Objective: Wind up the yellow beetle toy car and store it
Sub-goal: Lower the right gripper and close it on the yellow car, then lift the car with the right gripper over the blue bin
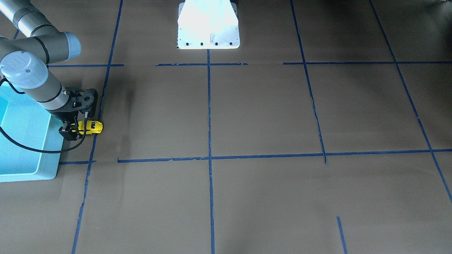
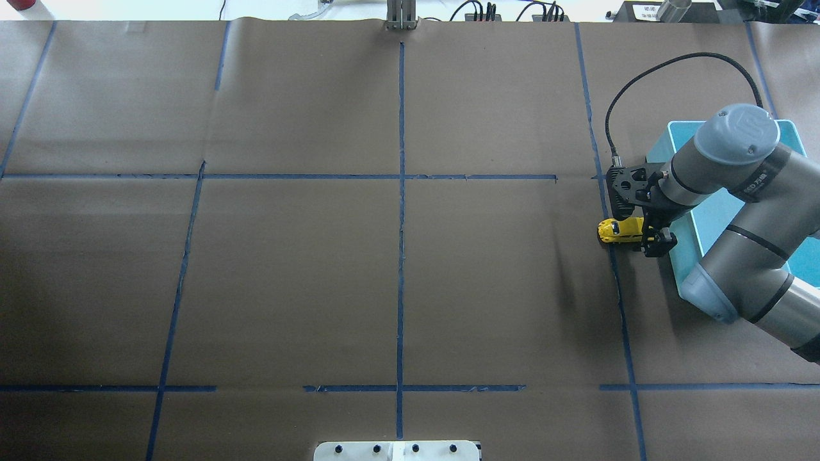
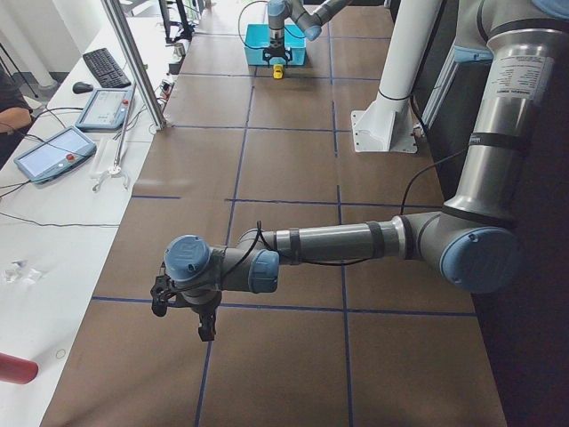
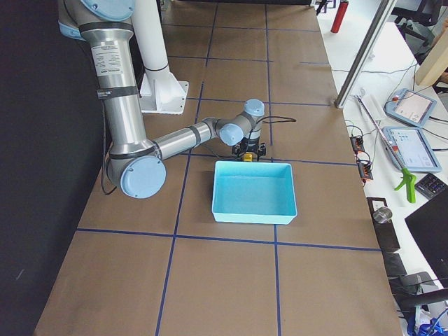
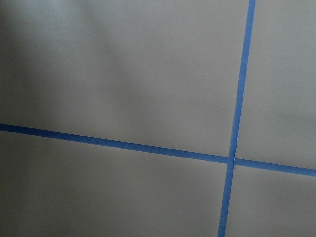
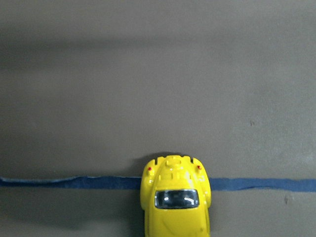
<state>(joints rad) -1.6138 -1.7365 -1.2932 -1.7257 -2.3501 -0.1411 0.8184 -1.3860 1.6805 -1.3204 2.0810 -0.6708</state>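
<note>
From behind the robot, the right gripper [image 2: 648, 232] reaches down just beside the bin [image 2: 680, 255], at the tail of the car [image 2: 616, 230]. The view from across the table shows the same spot more plainly. The car [image 1: 92, 127] lies on its wheels on the table [image 1: 247, 113], across a tape line [image 1: 94, 141], nose pointing away from the bin [image 1: 49, 165]. The right wrist camera adds what neither gives: the car's [image 6: 176, 200] dark window and rounded end, squarely over the tape, with no fingers in its picture.

The right gripper's [image 1: 75, 127] jaws are wide open, one finger on each side of the car's tail, not gripping it.

The left gripper [image 3: 188, 307] shows only from the table's end, held up over bare table well away from the car. It is wide open. Its wrist camera sees only paper and crossed tape.
</note>
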